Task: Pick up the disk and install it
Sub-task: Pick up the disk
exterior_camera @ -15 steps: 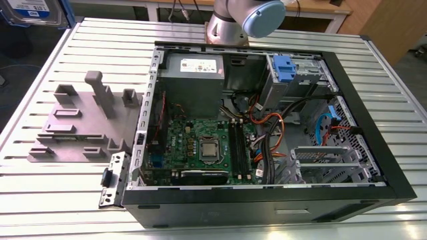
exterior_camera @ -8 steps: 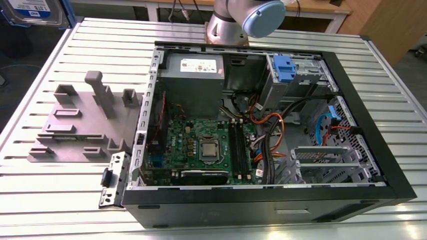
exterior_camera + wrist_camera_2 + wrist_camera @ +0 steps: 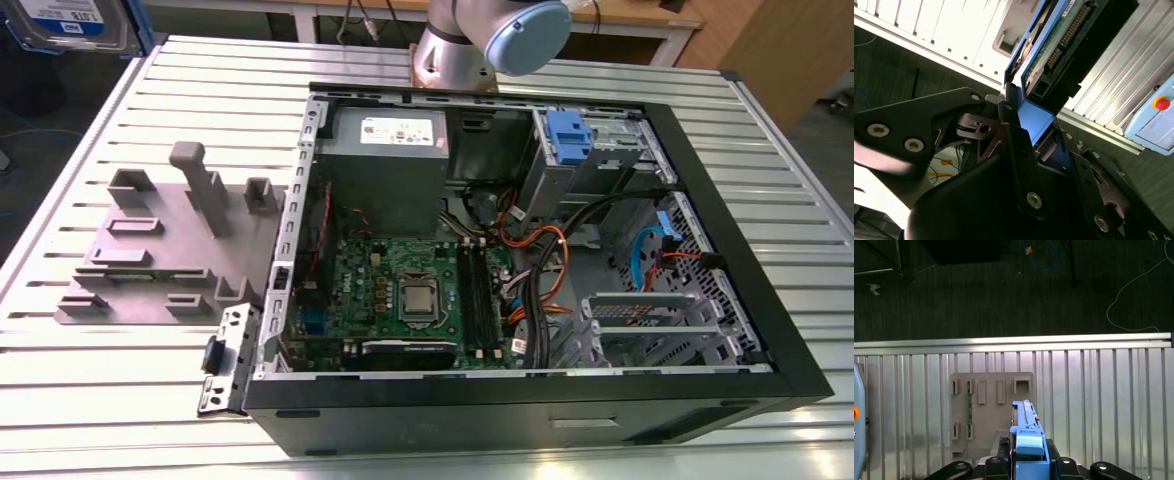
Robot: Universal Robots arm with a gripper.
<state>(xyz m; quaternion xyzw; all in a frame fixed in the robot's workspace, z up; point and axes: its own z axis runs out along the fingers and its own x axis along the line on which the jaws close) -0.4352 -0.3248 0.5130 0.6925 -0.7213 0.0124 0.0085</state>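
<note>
- Exterior view is showing one ribbed silver metal table [image 3: 747, 130] carrying everything. The same ribbed top [image 3: 1104, 405] is lying below the claw in the first wrist view.
- One black desktop computer case [image 3: 534, 415] is lying on its side with the side panel off, exposing one green motherboard [image 3: 400, 290].
- One grey box with a white sticker [image 3: 387, 150] is sitting inside the case at its far end; the sticker's print is too small to tell.
- One flat grey plastic holder with upright posts and slots [image 3: 147, 270] is resting on the table just beside the case, on the exterior view's left. It is also lying under the claw [image 3: 989, 405].
- One black gripper [image 3: 1026, 450] is clamping its two fingers [image 3: 1006, 107] on the blue end of the disk, as both wrist views are showing [image 3: 1034, 120].
- One silver hard drive in a blue plastic carrier, the disk [image 3: 1025, 420], is hanging in the air above the holder. It is standing on edge, its long axis running straight out from the claw.
- Its circuit-board side [image 3: 1054, 45] is facing the second wrist view.
- Its blue-and-white label [image 3: 67, 22] is peeking in at the exterior view's upper left corner, print unreadable.
- One small blue plastic bracket [image 3: 567, 135] is sitting in the case's drive bay.
</note>
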